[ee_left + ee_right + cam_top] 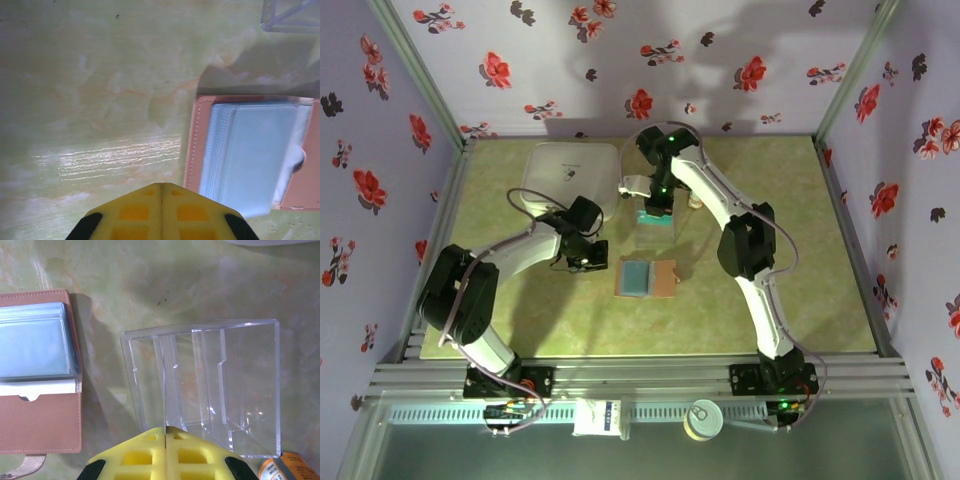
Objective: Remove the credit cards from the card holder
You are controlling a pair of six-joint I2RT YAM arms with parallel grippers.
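**Step in hand.** Extraction looks not yet begun; this is judged to be the approach stage. The card holder (645,278) lies opened flat on the table (100,100), near its middle, between the two arms. No credit cards lie loose on the table. In the wrist views the pale blue pockets look full, but individual cards cannot be told from the sleeves.

**End effectors.** The left end effector (161,187) has its yellow fingers pressed together and holds nothing. It hangs above bare table just beside the holder's stitched edge, clear of it. The right end effector (165,429) is likewise pressed together but most likely pinching a thin wall of the clear plastic tray (250,380), which shows nothing in its compartments, with the holder apart from it to one side.

**Orientation of the holder.** In the overhead view its long axis runs left to right, roughly parallel to the table's near edge. The blue pocket half is on the left and the plain tan flap on the right. A strap with a snap trails off the flap end. Which way the pocket mouths face cannot be settled.

**Next move, as judged.**
- One end effector must spread and descend to a card edge.
- The other should pin the tan flap so the holder does not slide.
- The pull should then follow the pocket's line.
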